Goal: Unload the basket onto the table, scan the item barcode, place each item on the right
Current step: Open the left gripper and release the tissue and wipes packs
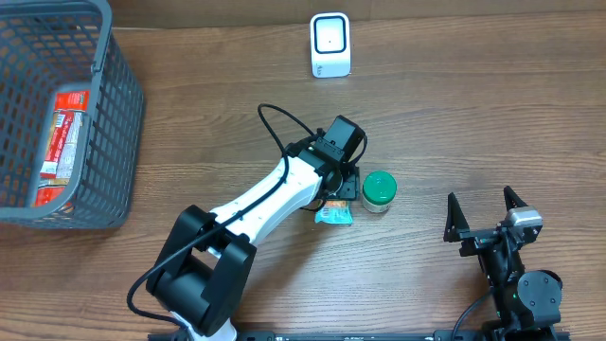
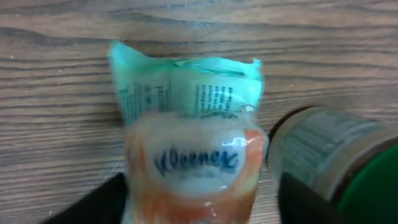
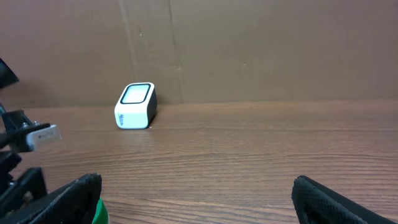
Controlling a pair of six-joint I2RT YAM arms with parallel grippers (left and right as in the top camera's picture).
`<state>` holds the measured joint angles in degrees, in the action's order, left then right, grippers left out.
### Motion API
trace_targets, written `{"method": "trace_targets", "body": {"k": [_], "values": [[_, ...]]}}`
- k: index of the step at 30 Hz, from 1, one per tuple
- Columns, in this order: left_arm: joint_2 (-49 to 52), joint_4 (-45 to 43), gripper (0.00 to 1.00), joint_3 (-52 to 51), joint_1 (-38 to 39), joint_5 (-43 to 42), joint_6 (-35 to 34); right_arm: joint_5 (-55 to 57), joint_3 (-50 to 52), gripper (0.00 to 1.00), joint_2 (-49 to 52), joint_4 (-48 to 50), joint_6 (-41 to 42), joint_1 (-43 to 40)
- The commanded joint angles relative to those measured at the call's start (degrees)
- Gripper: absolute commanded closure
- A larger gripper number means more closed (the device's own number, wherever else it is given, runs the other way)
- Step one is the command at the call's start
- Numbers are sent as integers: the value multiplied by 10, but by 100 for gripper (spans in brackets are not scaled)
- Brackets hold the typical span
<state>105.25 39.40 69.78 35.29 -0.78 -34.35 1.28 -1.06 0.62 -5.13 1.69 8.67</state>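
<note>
Evidently barely begun: left hand (image 2: 202,205) spread astride the teal-and-orange plastic Kleenex pack (image 2: 193,155), lying on the wooden counter (image 2: 56,93), well short of the white boxy scanner (image 1: 330,44).

At your far left a grey mesh basket (image 1: 121,123) holding red snack packets (image 1: 71,114), near the middle of your wooden table (image 1: 473,114) an upright green-lidded jar (image 1: 379,188), brown cardboard wall (image 3: 261,50) behind
</note>
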Motion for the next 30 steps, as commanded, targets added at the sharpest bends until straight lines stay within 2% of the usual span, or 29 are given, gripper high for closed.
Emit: {"method": "trace_targets", "body": {"k": [1,3,6,8,10,15,21,23,24,26,27,29,30], "values": [[23,1,26,-4,3,7,-6,-3,6,0,-5,4,0,-2],[27,2,30,-4,3,7,-6,-3,6,0,-5,4,0,-2],[28,2,48,-4,3,7,-6,-3,6,0,-5,4,0,-2],[28,3,52,-4,2,7,-5,-3,6,0,-5,4,0,-2],[27,8,53,-3,-1,8,-3,-3,6,0,-5,4,0,-2],[26,64,44,39,-9,8,-3,-3,6,0,-5,4,-1,-2],[26,105,43,80,-10,10,8,-3,6,0,-5,4,-1,-2],[26,108,51,80,-11,19,11,-3,6,0,-5,4,-1,-2],[26,110,59,80,-12,27,11,-3,6,0,-5,4,-1,-2],[26,116,63,80,-13,37,11,-3,6,0,-5,4,-1,-2],[26,119,62,80,-13,38,11,-3,6,0,-5,4,0,-2],[26,127,52,80,-13,38,11,-3,6,0,-5,4,-1,-2],[26,131,50,80,-13,38,11,-3,6,0,-5,4,0,-2]]}}
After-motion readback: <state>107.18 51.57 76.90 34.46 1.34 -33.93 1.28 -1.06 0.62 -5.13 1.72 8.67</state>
